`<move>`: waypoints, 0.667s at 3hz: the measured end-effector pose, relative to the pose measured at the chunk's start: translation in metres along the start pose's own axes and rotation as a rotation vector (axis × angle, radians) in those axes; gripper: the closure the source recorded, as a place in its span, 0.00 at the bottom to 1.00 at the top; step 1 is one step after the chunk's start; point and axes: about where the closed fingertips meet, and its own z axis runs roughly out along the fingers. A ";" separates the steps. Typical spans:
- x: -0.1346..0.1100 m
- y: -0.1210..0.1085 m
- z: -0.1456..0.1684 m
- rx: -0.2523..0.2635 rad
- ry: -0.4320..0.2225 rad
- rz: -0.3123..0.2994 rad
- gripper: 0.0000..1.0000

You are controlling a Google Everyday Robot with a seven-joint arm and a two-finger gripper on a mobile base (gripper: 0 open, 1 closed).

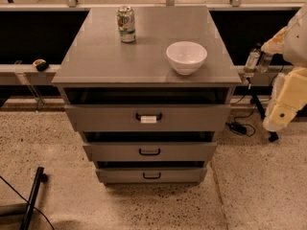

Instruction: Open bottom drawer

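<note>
The bottom drawer [151,175] is the narrowest grey front at the foot of the grey cabinet, with a small black loop handle [151,176]. It stands slightly out, like the two drawers above it. Above it are the mid-sized drawer [149,151] and the widest drawer [147,117] with a white tag on its handle. My arm [288,95] hangs at the right edge of the view, beside the cabinet. My gripper [255,61] is at the far right, level with the cabinet top and well away from the bottom drawer.
A green soda can [126,24] and a white bowl [186,57] stand on the cabinet top [105,56]. A black stand leg [33,195] and cable lie on the floor at left. Cables lie on the floor at right [237,127].
</note>
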 end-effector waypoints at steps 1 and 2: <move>0.000 0.000 0.000 0.000 0.000 0.000 0.00; 0.004 0.000 0.018 0.032 -0.017 -0.008 0.00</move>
